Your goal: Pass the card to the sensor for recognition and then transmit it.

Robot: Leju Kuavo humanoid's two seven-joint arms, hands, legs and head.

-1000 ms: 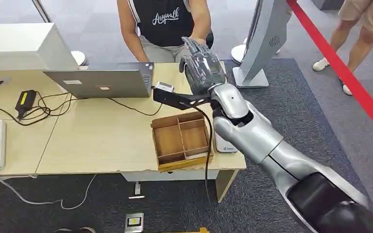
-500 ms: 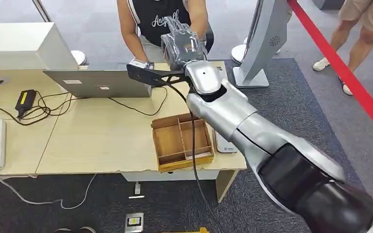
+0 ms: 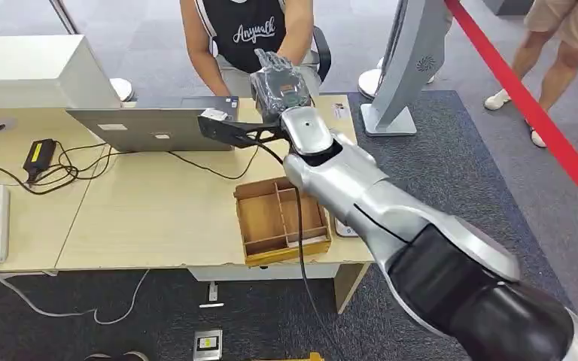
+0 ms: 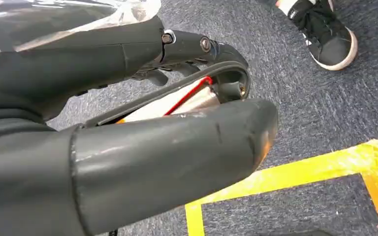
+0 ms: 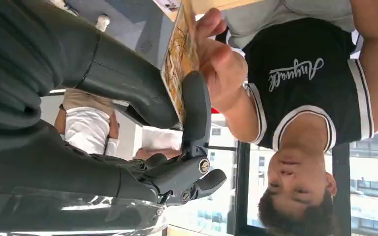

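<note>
One card between right hand fingers and a person's hand.

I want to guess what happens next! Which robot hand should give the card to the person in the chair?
The right hand, most likely. It already pinches the card and is stretched over the desk toward the seated person, whose hand is touching the card. The left hand hangs low over the carpet.

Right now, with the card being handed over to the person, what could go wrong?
The right hand pinches the card by one end while the person's hand grips the other, so a late release could bend it and an early one could drop it. The arm also reaches close beside the laptop, which it might clip when pulling back.
</note>
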